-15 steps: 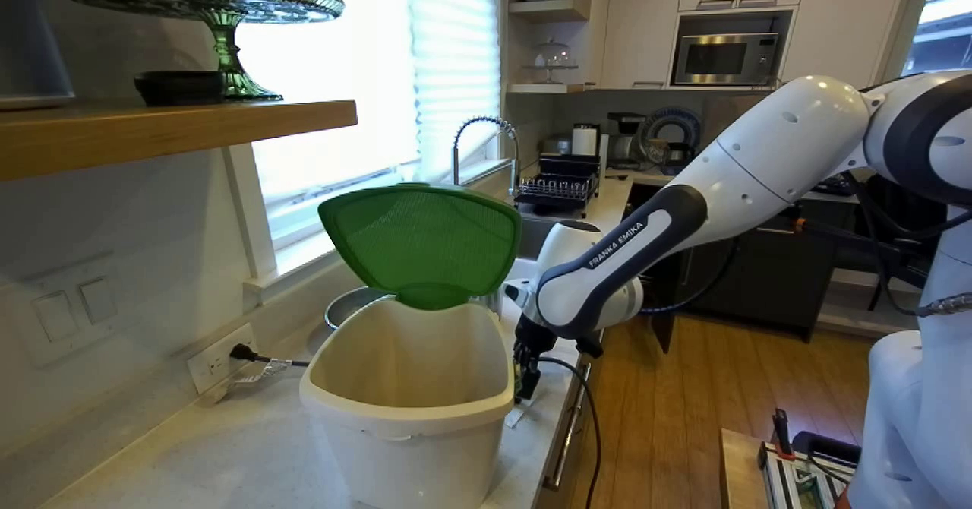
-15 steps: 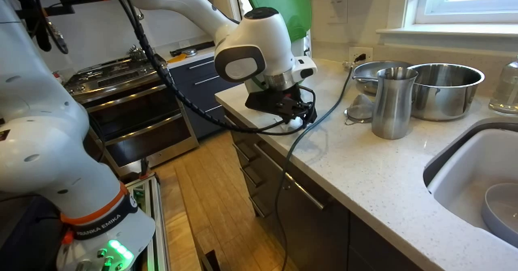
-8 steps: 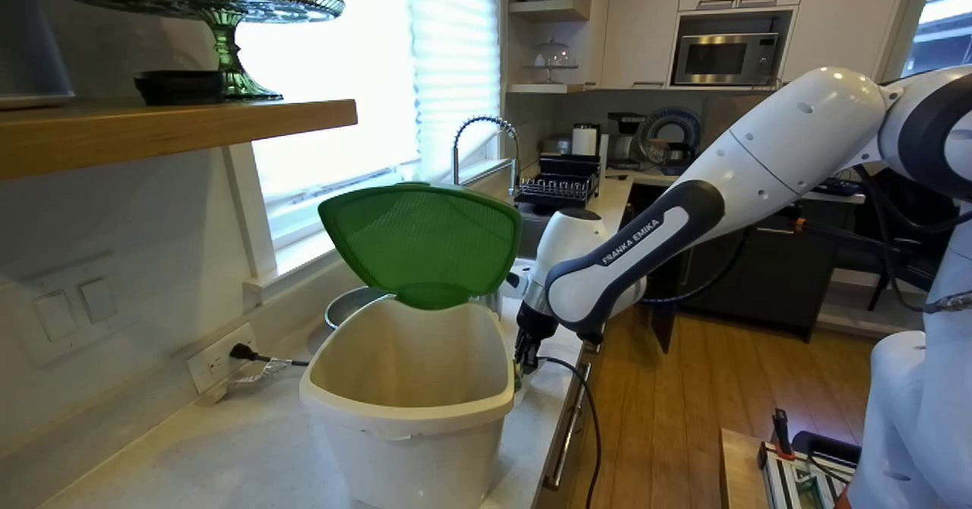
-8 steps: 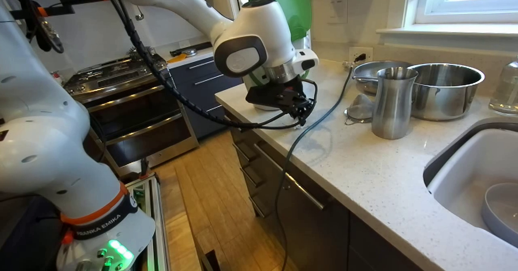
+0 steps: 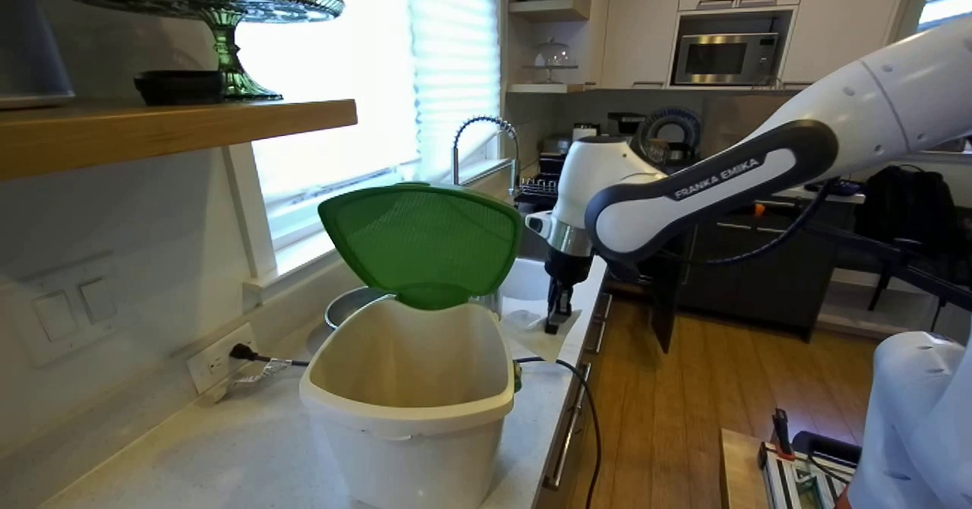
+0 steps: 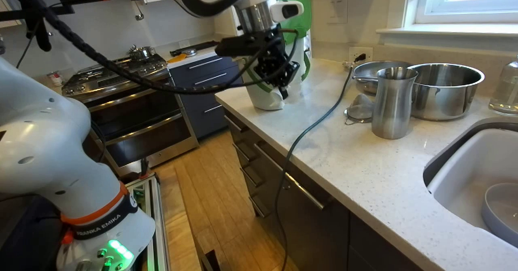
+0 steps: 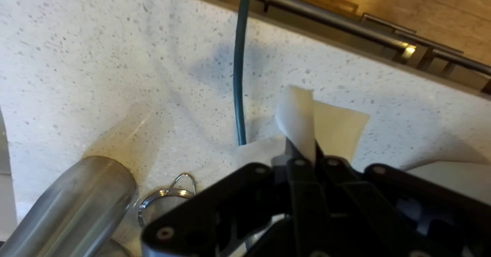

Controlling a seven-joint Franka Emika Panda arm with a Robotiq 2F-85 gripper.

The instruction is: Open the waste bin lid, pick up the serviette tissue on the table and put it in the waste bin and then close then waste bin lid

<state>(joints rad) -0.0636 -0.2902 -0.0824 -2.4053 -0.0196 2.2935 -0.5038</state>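
My black two-fingered metal end effector [image 7: 304, 150] pinches the thin white paper serviette tissue [image 7: 294, 111], right of centre in the wrist view, over the speckled off-white tabletop [image 7: 115, 69]. In an exterior view, the large rounded cream-white plastic waste bin [image 5: 414, 452] stands below and left of centre, its bright green rounded plastic lid [image 5: 418, 239] raised.

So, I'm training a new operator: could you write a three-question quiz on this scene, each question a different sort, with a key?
1. Multiple choice: What is the pincer holding? A) a strainer; B) the tissue; C) a steel pot.
2. True or false: The green lid stands open.
3. Fill in the blank: The bin stands on the pale ____.

Key: 1: B; 2: true; 3: countertop.
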